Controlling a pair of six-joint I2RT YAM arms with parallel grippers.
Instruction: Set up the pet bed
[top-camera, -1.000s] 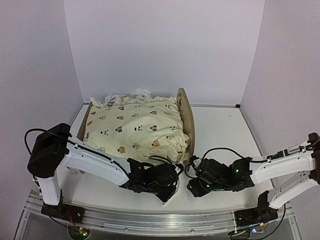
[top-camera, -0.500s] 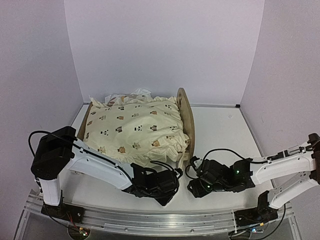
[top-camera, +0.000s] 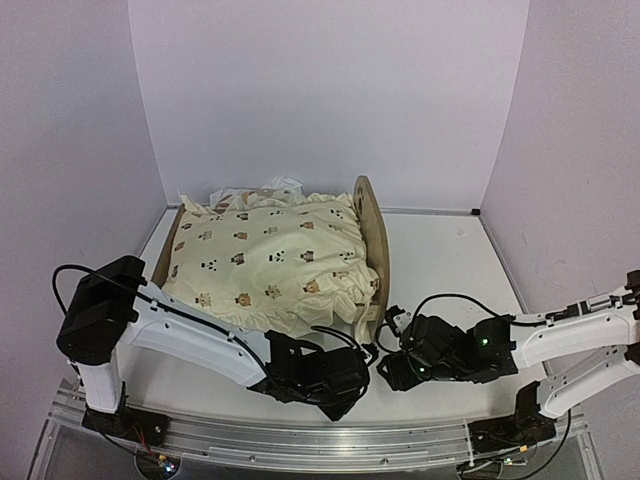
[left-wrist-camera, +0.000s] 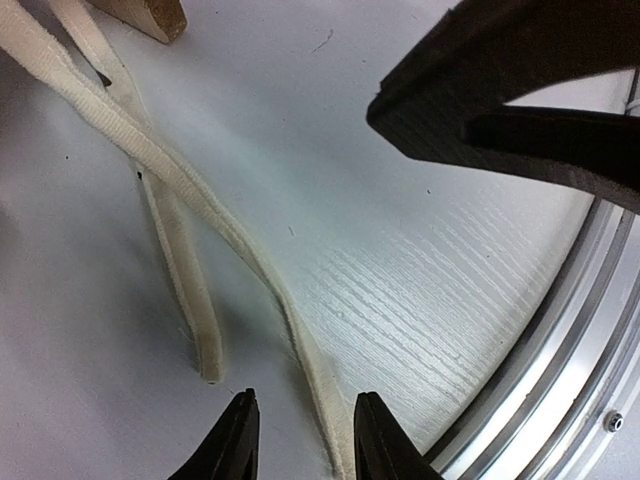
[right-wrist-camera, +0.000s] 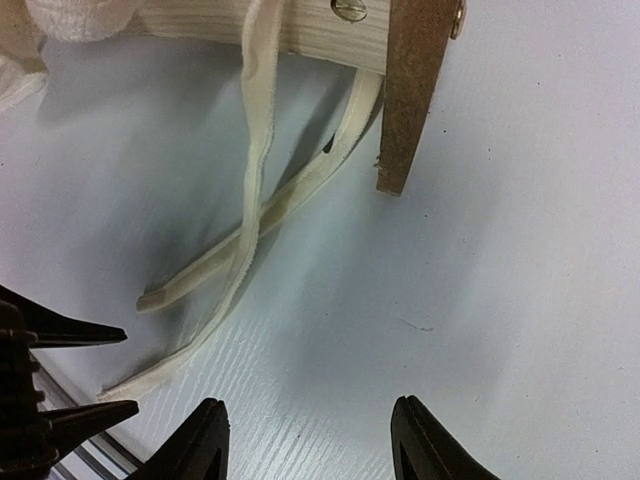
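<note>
The pet bed (top-camera: 371, 232) stands at the back left of the table, its rounded plywood end board facing right. The cream animal-print quilt (top-camera: 265, 260) covers it and hides the striped base. Two cream fabric ties (left-wrist-camera: 165, 170) trail from the bed's near corner onto the table, also seen in the right wrist view (right-wrist-camera: 255, 215). My left gripper (left-wrist-camera: 305, 450) is low over the table, slightly open, with the end of one tie lying between its fingertips. My right gripper (right-wrist-camera: 312, 445) is partly open and empty, just right of the ties and in front of the bed's wooden leg (right-wrist-camera: 412, 95).
Both grippers sit close together near the table's front edge, the left (top-camera: 352, 380) and the right (top-camera: 388, 368). The aluminium rail (left-wrist-camera: 580, 340) runs just beside the left gripper. White walls enclose the table on three sides.
My left gripper has shifted a little toward the front edge, over the tie ends. My right gripper has edged slightly toward the bed corner.
</note>
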